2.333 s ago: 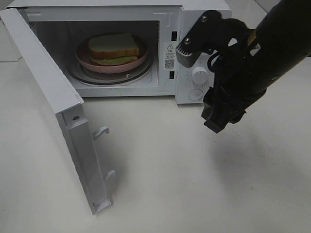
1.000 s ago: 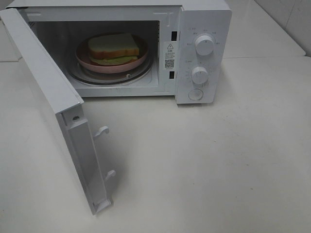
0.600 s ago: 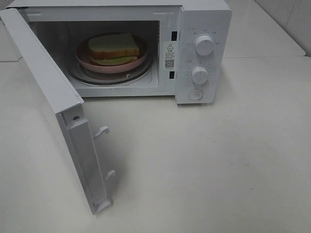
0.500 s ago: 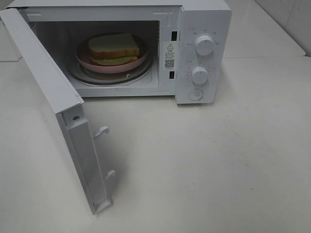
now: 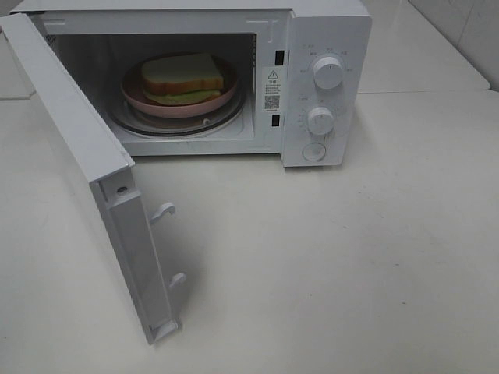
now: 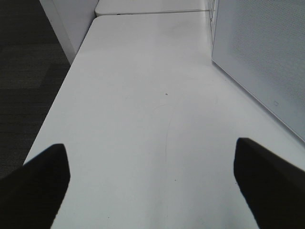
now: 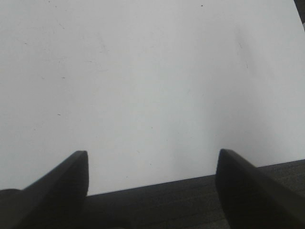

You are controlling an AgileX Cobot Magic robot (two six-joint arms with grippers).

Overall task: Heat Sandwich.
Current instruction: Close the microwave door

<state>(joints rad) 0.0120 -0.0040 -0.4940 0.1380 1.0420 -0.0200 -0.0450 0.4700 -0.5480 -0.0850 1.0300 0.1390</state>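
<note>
I find the sandwich (image 5: 183, 76) loaded in the microwave (image 5: 327, 31) at twelve o'clock. The door (image 5: 70, 132) at nine o'clock stands open; closing it and setting the dials (image 5: 328, 72) remain. My left hand (image 6: 150, 150) and right hand (image 7: 152, 157) are released and empty.

The microwave (image 5: 327, 31) in the upper part of the frame has a smooth, slightly glossy white shell, and its knobs (image 5: 328, 72) look like plastic. The turntable (image 5: 228, 117) is clear glass and the pink plate (image 5: 129, 90) is glossy. The sandwich (image 5: 183, 72) bread looks soft and porous. The table (image 5: 351, 257) is matt white and lightly scuffed.
</note>
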